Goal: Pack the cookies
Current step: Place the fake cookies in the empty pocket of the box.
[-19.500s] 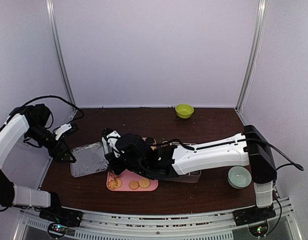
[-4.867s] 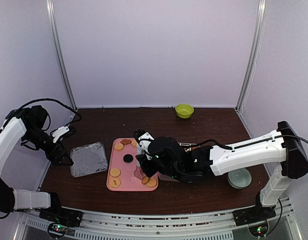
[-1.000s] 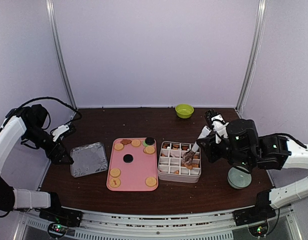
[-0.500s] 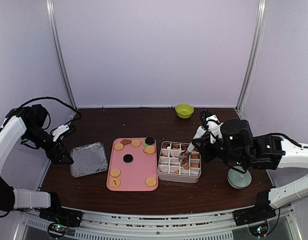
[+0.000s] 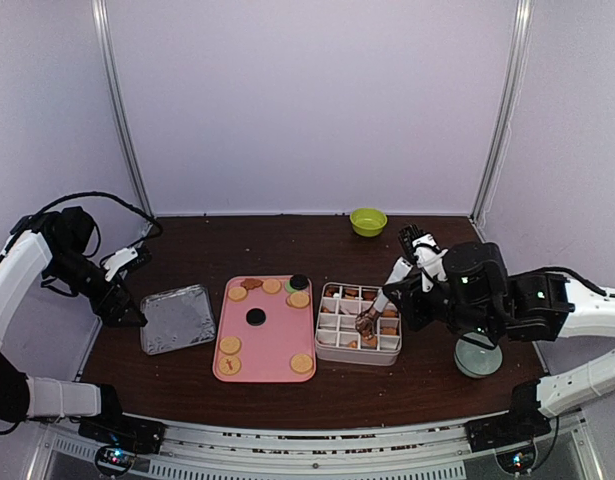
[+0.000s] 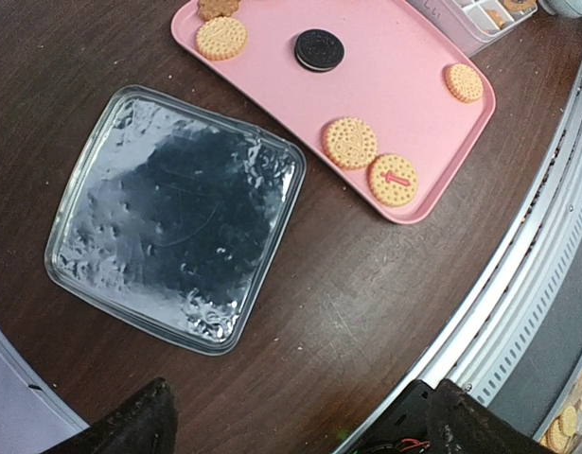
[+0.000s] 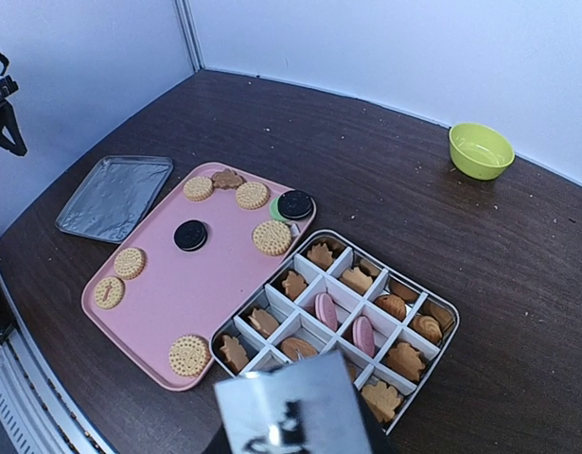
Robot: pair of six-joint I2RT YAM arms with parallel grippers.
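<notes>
The right claw [image 5: 415, 245] is clenched on a pair of tongs [image 5: 385, 292], and their tips hang over the divided box [image 5: 357, 357] with what looks like a brownish piece pinched between them; the step in hand seems to be setting that piece into a cell. To do it well, the tips should come down square over a bare cell, low enough that the piece drops flat and does not catch on a divider, and only then should the tongs ease apart. Some of the cookies [image 7: 272, 237] lie loose on the pink tray [image 5: 272, 335] just left of the box; others sit in its cells. The left claw [image 6: 300, 402] hangs released above the foil tray [image 6: 177, 236], grasping nothing. The table [image 5: 287, 245] is dark brown wood, speckled with crumbs; a green bowl [image 7: 481, 149] stands at its far edge and a pale bowl [image 5: 477, 357] sits under the right arm. The walls are plain pale lilac, with metal posts in the back corners.
</notes>
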